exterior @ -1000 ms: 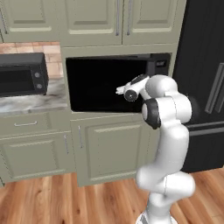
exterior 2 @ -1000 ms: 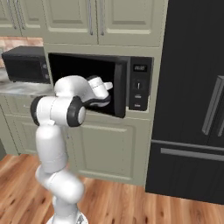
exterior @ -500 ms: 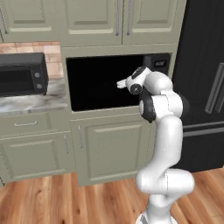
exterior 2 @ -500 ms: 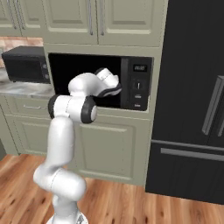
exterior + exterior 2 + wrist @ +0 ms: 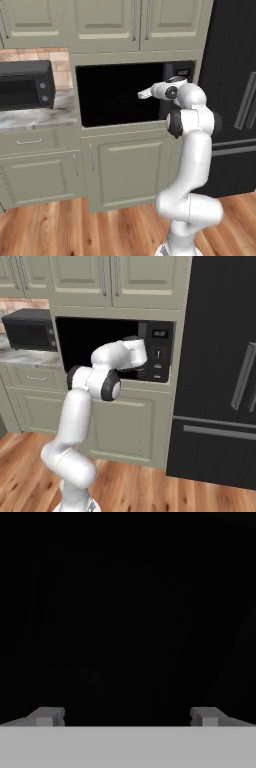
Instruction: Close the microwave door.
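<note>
Glossy black microwave door (image 5: pixel 122 95), smooth matt sage-green-painted cabinets (image 5: pixel 127 172), veined marble-look counter (image 5: pixel 37 116) (faintly polished), warm varnished wood floor (image 5: pixel 100 232), smooth white plastic-looking arm (image 5: pixel 192 150), glossy black fridge (image 5: pixel 220 371).

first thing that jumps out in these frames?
The white arm, bent in front of the built-in microwave, with the gripper pointing left across the microwave door, the glossy black panel flat across the opening. In the hand view its fingertips stand wide apart against near blackness. To the right stands the tall black fridge; left, on the marble counter, the toaster oven.
</note>
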Robot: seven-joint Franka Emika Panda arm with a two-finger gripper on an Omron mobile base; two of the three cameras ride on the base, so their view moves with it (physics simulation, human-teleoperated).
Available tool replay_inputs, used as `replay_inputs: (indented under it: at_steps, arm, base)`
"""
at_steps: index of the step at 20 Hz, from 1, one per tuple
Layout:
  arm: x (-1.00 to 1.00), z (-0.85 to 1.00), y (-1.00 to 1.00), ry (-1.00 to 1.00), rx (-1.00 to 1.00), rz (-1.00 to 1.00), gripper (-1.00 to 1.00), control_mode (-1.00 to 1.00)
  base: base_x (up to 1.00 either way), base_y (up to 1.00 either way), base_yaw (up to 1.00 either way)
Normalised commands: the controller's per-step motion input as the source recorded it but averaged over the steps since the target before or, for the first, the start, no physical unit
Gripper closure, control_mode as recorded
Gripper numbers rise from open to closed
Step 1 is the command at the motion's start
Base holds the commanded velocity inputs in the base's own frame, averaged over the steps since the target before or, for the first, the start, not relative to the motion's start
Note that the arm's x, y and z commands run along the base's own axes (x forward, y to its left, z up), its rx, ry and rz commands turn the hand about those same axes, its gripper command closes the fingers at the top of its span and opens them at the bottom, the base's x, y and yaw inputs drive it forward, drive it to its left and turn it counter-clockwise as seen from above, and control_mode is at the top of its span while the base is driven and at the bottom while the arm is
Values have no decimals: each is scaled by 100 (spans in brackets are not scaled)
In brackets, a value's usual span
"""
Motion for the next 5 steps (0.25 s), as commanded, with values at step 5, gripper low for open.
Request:
replay_inputs:
  at_steps: [5]
  arm:
    - [-96,53,-1,0,3,0,-100,-100]
  base:
    - [0,0,0]
